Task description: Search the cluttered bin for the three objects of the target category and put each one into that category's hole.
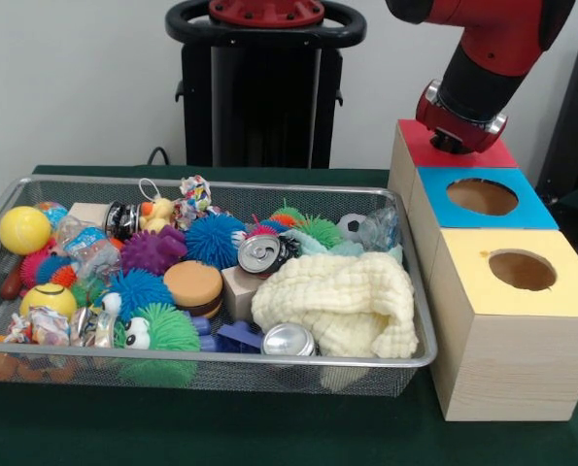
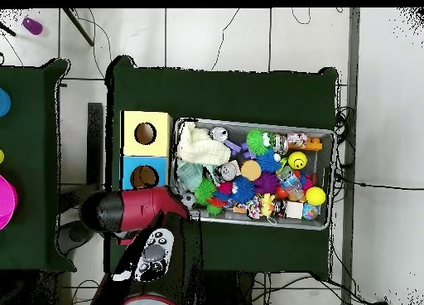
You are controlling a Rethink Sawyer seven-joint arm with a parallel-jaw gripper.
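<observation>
A cluttered wire mesh bin (image 2: 325, 136) lies on the dark green table (image 2: 224, 90), with yellow-topped (image 2: 146, 121) and blue-topped wooden hole boxes (image 2: 132, 163) touching its left edge, the red robot arm (image 2: 137, 210) covering the box below.

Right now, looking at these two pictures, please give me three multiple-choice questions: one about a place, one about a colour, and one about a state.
1. Where is the arm's end in the front view?
A. Over the red-topped box
B. Inside the wire bin
C. Over the yellow-topped box

2. What colour is the top of the middle box?
A. Green
B. Blue
C. White

3. How does the cream cloth lie?
A. Hanging from the arm
B. Stuffed into a hole
C. Bunched in the bin, at the end near the boxes

Answers:
1. A, the red arm comes down right over the red top, away from the bin.
2. B, a blue top with a round hole sits between the red top and the yellow top.
3. C, it rests folded on the toys beside a silver can.
</observation>
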